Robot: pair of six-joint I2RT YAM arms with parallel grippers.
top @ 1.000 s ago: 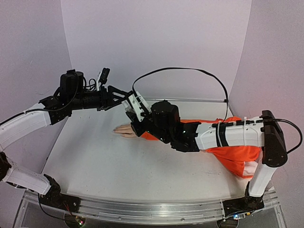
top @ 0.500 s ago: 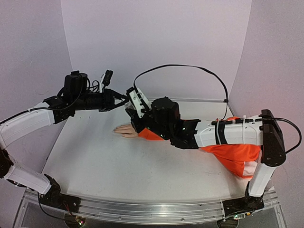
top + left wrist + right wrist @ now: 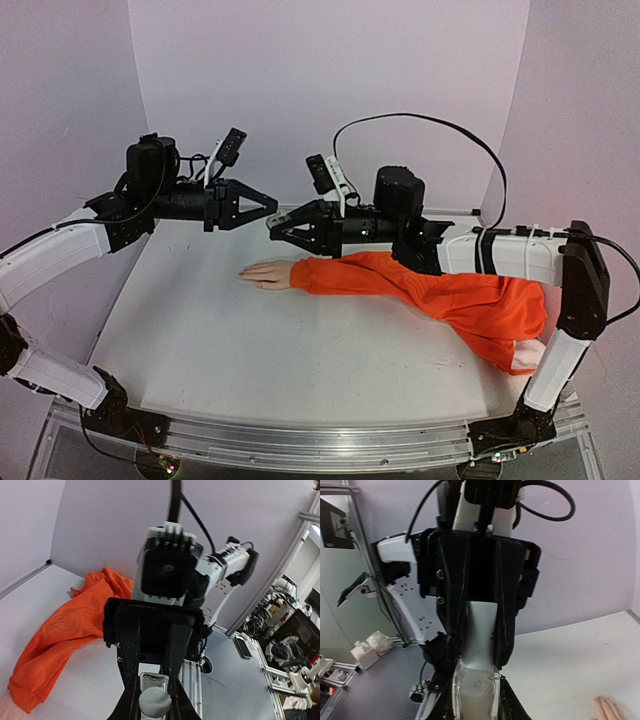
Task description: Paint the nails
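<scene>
The pale mannequin hand (image 3: 264, 273) lies flat on the white table, sticking out of the orange sleeve (image 3: 420, 288). Its nails are too small to make out. Its fingertips also show in the right wrist view (image 3: 609, 709). Above the hand the two grippers meet tip to tip. My right gripper (image 3: 276, 228) (image 3: 476, 700) is shut on a small clear bottle (image 3: 475, 690). My left gripper (image 3: 268, 207) (image 3: 153, 707) is shut on the bottle's white cap (image 3: 482, 630) (image 3: 153, 702). The cap sits on the bottle.
The sleeve's cloth bunches at the right (image 3: 505, 325), beside the right arm's base. The back wall stands close behind the grippers. A metal rail (image 3: 300, 440) runs along the table's near edge.
My right arm has lifted off the sleeve and swung back and right, uncovering the sleeve. The two grippers now face each other above the hand, joined at the bottle.
</scene>
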